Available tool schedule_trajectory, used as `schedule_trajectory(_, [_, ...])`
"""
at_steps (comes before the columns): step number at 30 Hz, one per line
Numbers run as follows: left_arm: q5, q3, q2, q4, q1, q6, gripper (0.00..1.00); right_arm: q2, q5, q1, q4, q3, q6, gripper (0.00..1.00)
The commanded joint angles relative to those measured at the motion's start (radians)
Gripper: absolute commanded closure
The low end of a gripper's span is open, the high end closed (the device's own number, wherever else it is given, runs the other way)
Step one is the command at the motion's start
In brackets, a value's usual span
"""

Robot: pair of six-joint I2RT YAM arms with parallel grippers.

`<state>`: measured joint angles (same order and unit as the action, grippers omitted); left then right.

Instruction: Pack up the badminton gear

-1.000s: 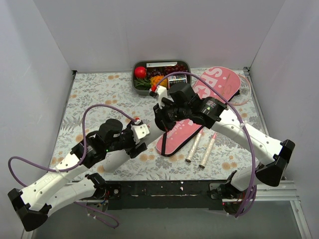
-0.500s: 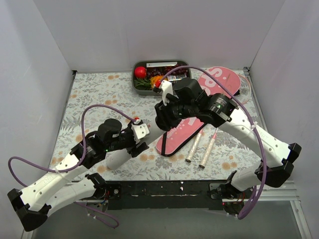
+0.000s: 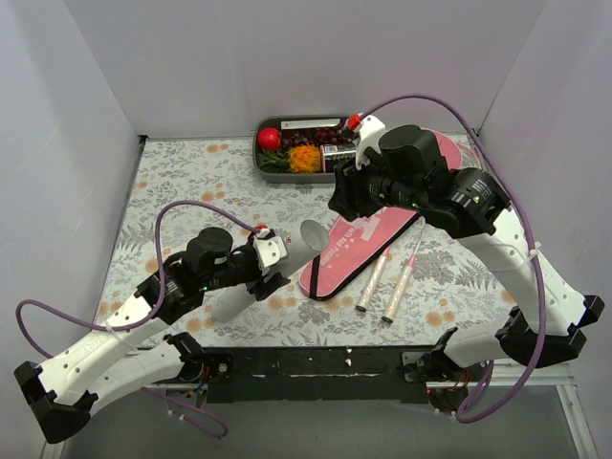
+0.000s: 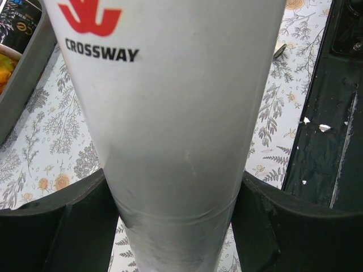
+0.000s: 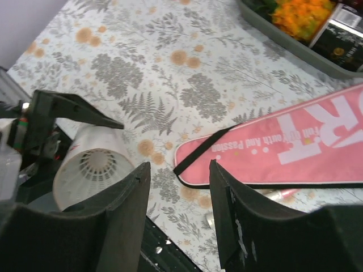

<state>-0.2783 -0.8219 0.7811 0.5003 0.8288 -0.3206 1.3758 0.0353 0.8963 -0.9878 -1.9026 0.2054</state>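
Note:
My left gripper (image 3: 264, 269) is shut on the white cardboard tube (image 3: 287, 253), which lies slanted with its mouth toward the bag. In the left wrist view the tube (image 4: 176, 113) fills the space between both fingers (image 4: 57, 232). A white shuttlecock skirt shows inside the tube's mouth (image 5: 93, 170). My right gripper (image 3: 346, 196) hangs open and empty over the pink bag (image 3: 368, 239), right of the tube's mouth. Through its jaws (image 5: 178, 170) I see the bag (image 5: 283, 153) and its black strap. Two racket handles (image 3: 371, 282) (image 3: 400, 287) lie beside the bag's near edge.
A grey food tray (image 3: 352, 122) with a red ball (image 3: 269, 139) stands at the back centre, just behind the right gripper. White walls close in the left, back and right sides. The black mounting rail (image 3: 316, 363) runs along the near edge.
My right gripper has opened and moved up and to the right, away from the tube's mouth, which now shows. The left arm and tube have stayed put.

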Motion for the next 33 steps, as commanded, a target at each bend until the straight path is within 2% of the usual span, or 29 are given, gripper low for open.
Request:
schedule_trajectory(1, [-0.019,-0.019,-0.023,-0.037,0.004,0.003,1.00,-0.021,0.166,-0.075,0.003,0.049,0.015,0.46])
schedule_trajectory(5, [-0.021,-0.022,-0.025,-0.039,0.004,-0.001,1.00,-0.067,0.161,-0.236,0.104,0.259,0.019,0.46])
schedule_trajectory(6, [-0.022,-0.022,-0.023,-0.039,0.004,-0.005,1.00,-0.075,0.161,-0.294,0.122,0.363,0.020,0.46])
schedule_trajectory(10, [-0.022,-0.016,-0.031,-0.054,0.004,-0.015,1.00,-0.101,0.161,-0.391,0.205,0.569,0.049,0.45])
schedule_trajectory(13, [-0.015,-0.005,-0.039,-0.069,0.004,-0.028,1.00,-0.116,0.202,-0.451,0.247,0.686,0.083,0.43])
schedule_trajectory(20, [-0.033,0.004,-0.071,-0.101,0.004,-0.066,1.00,-0.195,0.086,-0.672,0.333,0.945,0.117,0.42])
schedule_trajectory(24, [-0.041,0.013,-0.091,-0.112,0.004,-0.072,1.00,-0.225,0.031,-0.801,0.382,1.052,0.123,0.42])
schedule_trajectory(33, [-0.032,0.035,-0.095,-0.121,0.004,-0.103,1.00,-0.270,0.101,-0.948,0.399,1.122,0.198,0.41])
